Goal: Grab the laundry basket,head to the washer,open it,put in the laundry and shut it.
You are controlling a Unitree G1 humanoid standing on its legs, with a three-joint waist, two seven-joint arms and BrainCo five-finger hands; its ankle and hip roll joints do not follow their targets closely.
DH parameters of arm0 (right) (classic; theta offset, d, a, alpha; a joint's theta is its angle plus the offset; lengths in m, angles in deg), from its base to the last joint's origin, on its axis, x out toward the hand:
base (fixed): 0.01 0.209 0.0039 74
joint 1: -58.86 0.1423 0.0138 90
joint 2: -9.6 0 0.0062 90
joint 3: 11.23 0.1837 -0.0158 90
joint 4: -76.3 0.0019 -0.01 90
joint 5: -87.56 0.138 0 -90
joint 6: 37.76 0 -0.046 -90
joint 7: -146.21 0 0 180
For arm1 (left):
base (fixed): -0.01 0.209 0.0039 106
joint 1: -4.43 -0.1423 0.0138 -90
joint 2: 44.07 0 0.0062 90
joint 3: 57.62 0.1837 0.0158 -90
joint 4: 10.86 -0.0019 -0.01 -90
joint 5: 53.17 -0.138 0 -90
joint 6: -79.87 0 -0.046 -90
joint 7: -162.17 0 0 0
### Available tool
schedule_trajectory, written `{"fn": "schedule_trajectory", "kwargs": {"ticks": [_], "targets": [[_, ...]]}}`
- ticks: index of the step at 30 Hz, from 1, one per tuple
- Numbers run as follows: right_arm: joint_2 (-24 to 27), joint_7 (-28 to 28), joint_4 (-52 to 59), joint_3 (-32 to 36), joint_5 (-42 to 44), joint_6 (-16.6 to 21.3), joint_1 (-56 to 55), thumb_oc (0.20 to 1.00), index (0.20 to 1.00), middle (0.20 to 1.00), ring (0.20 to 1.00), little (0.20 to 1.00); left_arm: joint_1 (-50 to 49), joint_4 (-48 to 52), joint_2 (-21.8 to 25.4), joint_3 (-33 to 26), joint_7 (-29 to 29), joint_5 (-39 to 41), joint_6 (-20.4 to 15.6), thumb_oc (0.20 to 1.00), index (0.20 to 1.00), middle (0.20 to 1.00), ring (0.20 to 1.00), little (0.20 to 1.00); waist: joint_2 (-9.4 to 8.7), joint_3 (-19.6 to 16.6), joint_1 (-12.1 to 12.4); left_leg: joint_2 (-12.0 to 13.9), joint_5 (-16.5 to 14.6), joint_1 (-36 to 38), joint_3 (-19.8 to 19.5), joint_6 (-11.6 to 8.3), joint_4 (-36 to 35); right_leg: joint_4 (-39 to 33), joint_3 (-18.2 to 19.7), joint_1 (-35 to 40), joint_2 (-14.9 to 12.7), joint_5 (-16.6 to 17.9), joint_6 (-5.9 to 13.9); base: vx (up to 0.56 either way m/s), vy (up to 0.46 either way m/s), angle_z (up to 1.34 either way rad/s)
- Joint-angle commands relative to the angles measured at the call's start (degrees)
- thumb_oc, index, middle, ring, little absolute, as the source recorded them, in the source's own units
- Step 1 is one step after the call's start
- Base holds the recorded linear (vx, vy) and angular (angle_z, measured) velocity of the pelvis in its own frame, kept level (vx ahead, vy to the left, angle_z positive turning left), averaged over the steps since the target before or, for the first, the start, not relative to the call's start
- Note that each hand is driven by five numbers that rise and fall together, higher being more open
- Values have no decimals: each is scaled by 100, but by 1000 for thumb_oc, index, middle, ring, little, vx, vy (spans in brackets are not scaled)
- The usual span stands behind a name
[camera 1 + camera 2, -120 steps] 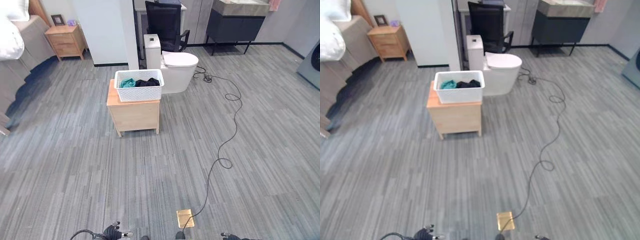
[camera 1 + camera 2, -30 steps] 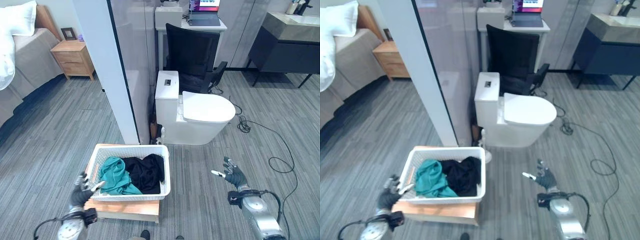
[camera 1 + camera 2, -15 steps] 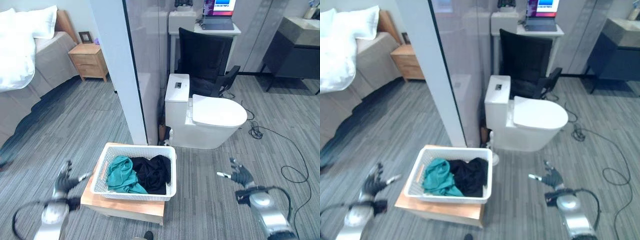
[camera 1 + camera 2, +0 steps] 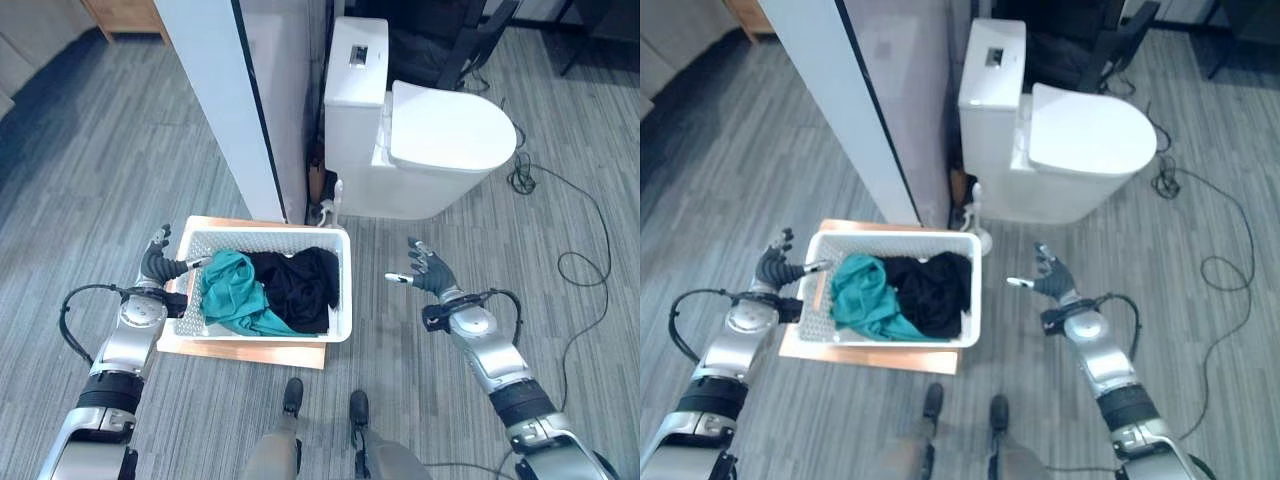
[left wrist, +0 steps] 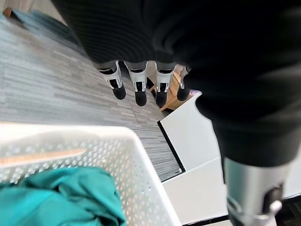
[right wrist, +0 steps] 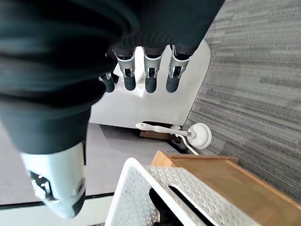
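The laundry basket (image 4: 265,285) is white plastic with perforated walls and a rolled rim, rectangular, sitting in the lower middle of the left eye view. Inside it a teal garment (image 4: 232,298) lies bunched on the left half and a black garment (image 4: 300,283) is heaped on the right half, the two touching at the middle. The basket rests on a low wooden stand (image 4: 250,351) whose light top edge shows along the basket's near and far sides.

The left hand (image 4: 159,266) is at the basket's left end, fingers (image 5: 136,87) straight and spread; its thumb seems to reach over the rim, though whether it touches is hard to judge. The right hand (image 4: 428,270) hangs in the air at centre right of the frame, well apart from the basket's right end, fingers (image 6: 150,75) straight and relaxed, holding nothing.

The floor (image 4: 90,180) is grey wood-grain plank. A white partition wall (image 4: 225,100) with a dark edge runs from the upper left down to just behind the basket. Right of it, at upper centre, stands a white toilet (image 4: 430,150) with its lid closed, and a toilet brush (image 6: 174,132) in its holder stands near its base.
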Motion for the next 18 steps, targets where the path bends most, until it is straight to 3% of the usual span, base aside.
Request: {"fn": "schedule_trajectory", "kwargs": {"ticks": [1,8,12,18], "targets": [[-27,-15,456,7,113,110,-246,1000,1000,1000,1000,1000,-224,1,459,-387,368,176,-171,1000,1000,1000,1000,1000,-161,-335,37,188,-542,-370,-8,111,515,855,7,-339,-718,-628,415,-17,16,-3],[-103,-113,368,-86,82,68,-364,1000,1000,1000,1000,1000,-936,373,661,-953,390,178,-153,1000,1000,1000,1000,1000,-124,-251,91,136,-549,-432,-15,97,613,955,-6,-387,-746,-644,414,0,0,0],[-141,-144,354,-94,108,63,-357,1000,1000,1000,1000,1000,-1088,464,683,-998,349,-72,-91,1000,1000,1000,1000,1000,-113,-212,91,128,-531,-473,-26,78,609,1004,-16,-448,-739,-652,415,-18,2,1],[-226,25,199,-159,148,67,-43,1000,1000,1000,1000,1000,-842,460,494,-623,290,-375,6,1000,1000,1000,1000,1000,-87,-89,90,131,-421,-626,-47,54,510,1097,-48,-687,-754,-652,425,-41,12,5]]}}
